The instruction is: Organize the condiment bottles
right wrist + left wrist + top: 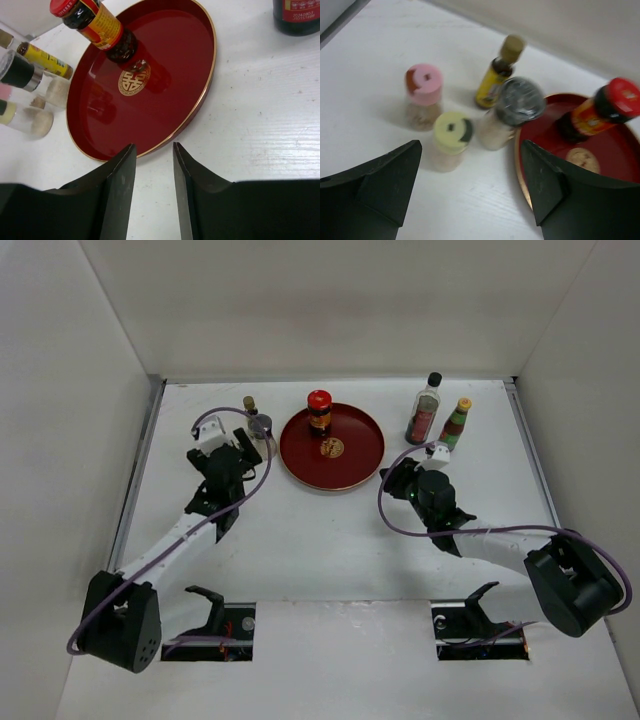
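Standing on the plate (356, 452), red-capped bottle (319, 416); left hand (470, 150) spread.

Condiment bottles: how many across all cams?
7. Red-capped jar on the plate; black-capped bottle and yellow-capped bottle right of it; pink-capped shaker, yellow-capped shaker, grey-capped shaker, olive-capped bottle clustered left. Others may be hidden.

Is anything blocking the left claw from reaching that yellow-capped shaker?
Nothing visible. The left gripper is open, with only bare table between it and the yellow-capped shaker. The grey-capped shaker stands close on its right, beside the plate.
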Robot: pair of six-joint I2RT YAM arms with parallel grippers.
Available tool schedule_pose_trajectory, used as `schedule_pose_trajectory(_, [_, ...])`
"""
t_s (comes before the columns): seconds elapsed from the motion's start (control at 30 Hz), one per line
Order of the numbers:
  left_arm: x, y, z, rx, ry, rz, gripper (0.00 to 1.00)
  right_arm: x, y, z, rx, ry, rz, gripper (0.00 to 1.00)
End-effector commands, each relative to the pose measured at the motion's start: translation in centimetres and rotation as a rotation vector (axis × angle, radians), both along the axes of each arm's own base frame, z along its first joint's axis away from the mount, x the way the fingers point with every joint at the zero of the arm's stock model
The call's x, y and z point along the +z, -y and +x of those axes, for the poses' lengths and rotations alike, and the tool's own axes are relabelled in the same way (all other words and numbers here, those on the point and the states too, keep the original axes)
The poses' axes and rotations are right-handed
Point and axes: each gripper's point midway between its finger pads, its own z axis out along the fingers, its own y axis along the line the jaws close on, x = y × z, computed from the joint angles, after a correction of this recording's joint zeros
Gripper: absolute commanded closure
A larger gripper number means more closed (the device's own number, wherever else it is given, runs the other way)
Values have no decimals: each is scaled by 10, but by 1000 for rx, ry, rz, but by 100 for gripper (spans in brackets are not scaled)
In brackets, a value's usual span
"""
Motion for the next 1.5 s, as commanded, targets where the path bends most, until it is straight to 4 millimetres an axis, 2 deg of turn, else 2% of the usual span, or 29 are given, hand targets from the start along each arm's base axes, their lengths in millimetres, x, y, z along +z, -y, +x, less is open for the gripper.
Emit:
schedule_pose_trajectory(0.0, [-33, -19, -8, 70, -96, -1, 19, 26, -11, 5, 22, 74, 43, 58])
schedule_pose_trajectory(0.03, [-36, -21, -5, 79, -103, 2, 18, 25, -12, 5, 25, 72, 44, 57])
schedule_pose_trajectory(0.13, [-39, -20, 10, 92, -100, 4, 16, 27, -12, 6, 22, 77, 43, 40])
schedule_pose_trajectory(0.23, [-43, -18, 31, 95, -109, 11, 16, 23, -13, 6, 25, 68, 40, 30])
schedule_pose_trajectory(0.5, [-59, -13, 72, 84, -143, 21, 20, 22, -16, 6, 34, 65, 39, 26])
schedule_pose_trajectory(0.63, [-60, -15, 81, 97, -142, 30, 33, 27, -17, 4, 41, 76, 45, 25])
schedule_pose_trajectory(0.73, [-65, -17, 80, 101, -158, 38, 49, 21, -18, 4, 43, 62, 39, 26])
schedule_pose_trajectory(0.8, [-68, -19, 73, 112, -167, 44, 59, 25, -17, 4, 44, 71, 41, 26])
schedule_pose_trajectory(0.97, [-61, -22, 34, 142, -155, 71, 65, 20, -18, 4, 49, 58, 41, 25])
schedule_pose_trajectory(1.07, [-41, -15, 14, 115, -110, 67, 67, 26, -16, 5, 39, 75, 43, 25])
schedule_pose_trajectory(1.13, [-21, -3, 6, 74, -81, 50, 67, 22, -17, 4, 39, 67, 39, 25])
schedule_pose_trajectory(1.23, [10, 33, 8, -21, -20, 17, 67, 24, -17, 4, 41, 69, 46, 25])
schedule_pose_trajectory(1.33, [35, 81, 26, -118, 15, 0, 67, 25, -12, 4, 26, 72, 47, 25])
schedule_pose_trajectory(1.47, [47, 132, 67, -206, 51, -9, 67, 26, -10, 4, 22, 76, 45, 25])
